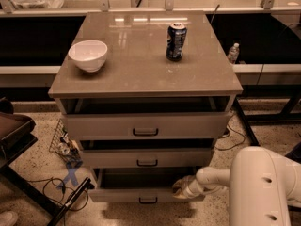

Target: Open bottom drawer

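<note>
Bottom drawer (117,195) is at 6 o'clock in the view, the lowest of three fronts in the cabinet (141,79), with its small black handle (148,200) centred on it. There's a dark gap above its front, so I read it as partly out, not fully open. Middle drawer (113,159) and top drawer (103,126) stack above it toward 12 o'clock.

Gripper (180,188) is low, at the 3 o'clock end of the bottom drawer's front, right at its upper edge. It's touching or just beside the edge, I can't tell which. It's not on the handle, which sits at 8 o'clock from it. I can't tell whether the gripper is clenched or released. The arm (214,177) runs off toward 3 o'clock into the white robot body (263,187).

My read: the pull has stopped, after working the drawer by its end rather than the handle, roughly partway through.

The next move is to make sure the gripper is open; any further pull calls for a straight draw toward 6 o'clock, along the slides. Pulling from one end could rack the drawer, so I'd keep it slow and watch for the gripper slipping off the edge.

Cables (56,187) lie on the floor at 9 o'clock from the drawer. Bowl (88,55) and can (176,42) sit on top, well apart, and a jerk could rock the can.
</note>
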Robot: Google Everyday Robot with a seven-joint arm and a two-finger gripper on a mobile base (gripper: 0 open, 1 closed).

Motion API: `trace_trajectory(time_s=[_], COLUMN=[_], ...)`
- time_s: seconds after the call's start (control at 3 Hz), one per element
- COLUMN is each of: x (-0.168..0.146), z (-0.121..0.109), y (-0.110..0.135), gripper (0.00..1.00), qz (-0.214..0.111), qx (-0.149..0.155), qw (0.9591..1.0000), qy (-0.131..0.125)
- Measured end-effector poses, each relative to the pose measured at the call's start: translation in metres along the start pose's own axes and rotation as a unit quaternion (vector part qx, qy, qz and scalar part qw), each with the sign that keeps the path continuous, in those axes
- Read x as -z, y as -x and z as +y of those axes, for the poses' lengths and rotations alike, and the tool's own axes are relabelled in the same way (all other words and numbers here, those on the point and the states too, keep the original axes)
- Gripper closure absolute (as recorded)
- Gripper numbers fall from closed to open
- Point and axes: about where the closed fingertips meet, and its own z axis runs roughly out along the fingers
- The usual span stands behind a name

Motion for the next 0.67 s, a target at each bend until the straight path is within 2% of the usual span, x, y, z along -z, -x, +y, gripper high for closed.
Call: trace_trajectory(time_s=[0.67], x=[-0.0028], z=[0.0028], y=[0.0014], gripper=[0.28], qz=[-0.001], qx=[0.000], qw=[1.0000], qy=[0.003])
